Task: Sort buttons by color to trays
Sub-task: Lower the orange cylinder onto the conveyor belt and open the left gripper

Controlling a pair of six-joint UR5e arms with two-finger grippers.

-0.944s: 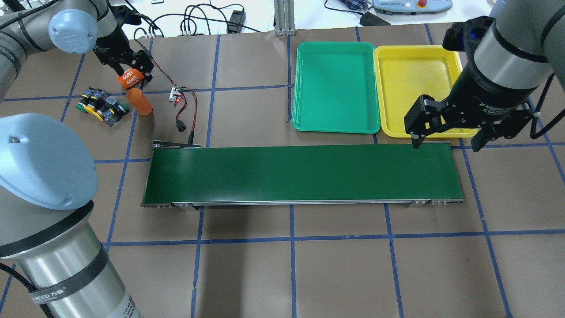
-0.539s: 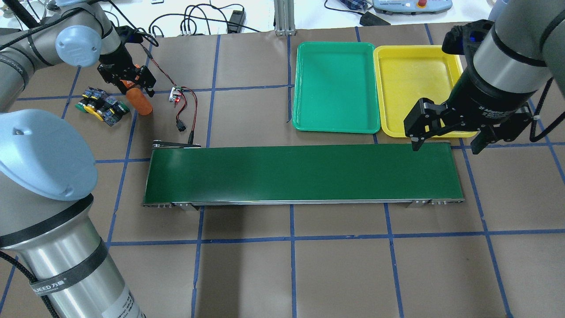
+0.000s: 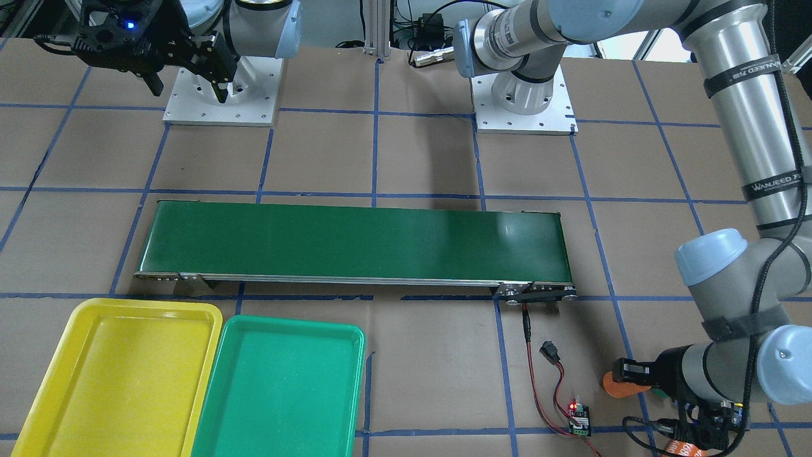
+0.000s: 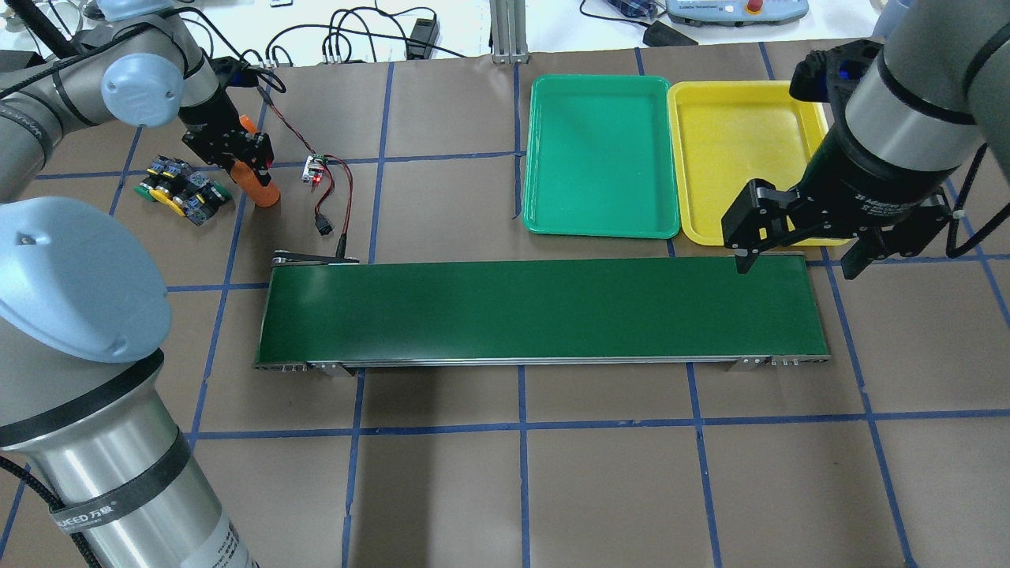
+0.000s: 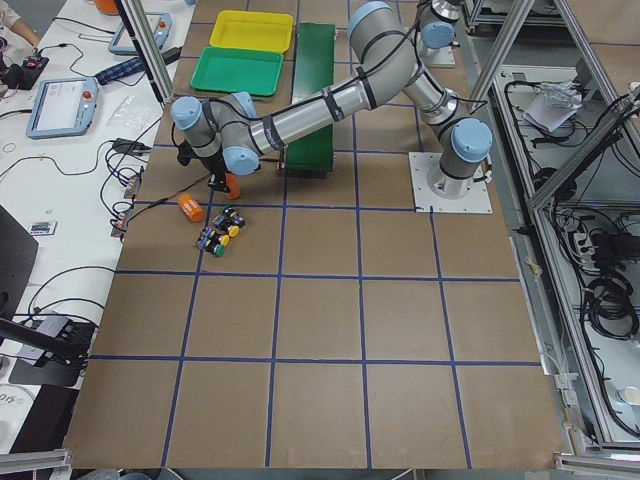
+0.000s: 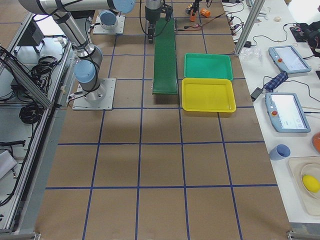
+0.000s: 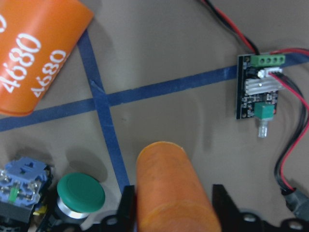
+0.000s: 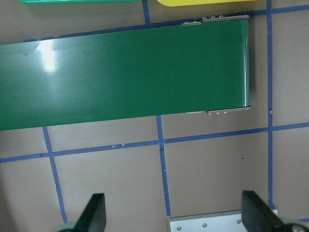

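Observation:
Several buttons (image 4: 177, 189) with yellow and green caps lie bunched at the far left of the table; in the left wrist view one green cap (image 7: 80, 191) shows beside a blue contact block (image 7: 24, 179). The green tray (image 4: 601, 154) and the yellow tray (image 4: 734, 150) sit side by side at the back right, both holding nothing. My left gripper (image 4: 251, 170) is just right of the buttons, shut on a plain orange cylinder (image 7: 171, 188), its fingers against both sides. My right gripper (image 4: 797, 267) hangs open over the conveyor's right end, holding nothing.
A long dark-green conveyor belt (image 4: 540, 312) crosses the middle. An orange cylinder marked 4680 (image 7: 34, 53) lies behind the plain one. A small controller board (image 4: 314, 170) with red and black wires sits right of the left gripper.
My left gripper has moved from over the 4680 cylinder toward the near right and come down around the plain orange cylinder. The right arm has barely shifted.

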